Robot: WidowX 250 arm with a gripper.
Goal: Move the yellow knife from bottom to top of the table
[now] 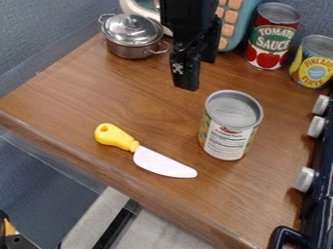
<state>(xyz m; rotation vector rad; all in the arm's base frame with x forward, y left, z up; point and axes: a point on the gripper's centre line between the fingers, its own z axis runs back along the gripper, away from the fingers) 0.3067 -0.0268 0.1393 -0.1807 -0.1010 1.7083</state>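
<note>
Currently, the yellow-handled knife (151,156) is lying near the bottom edge of the table (71,99), while a can (229,127) is standing to its right. Above the table, the gripper (187,80) is hanging nearer the top edge; it is open.

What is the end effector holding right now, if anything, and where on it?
Nothing is held: the end effector hangs above the table, and the yellow-handled knife lies apart from it.
</note>
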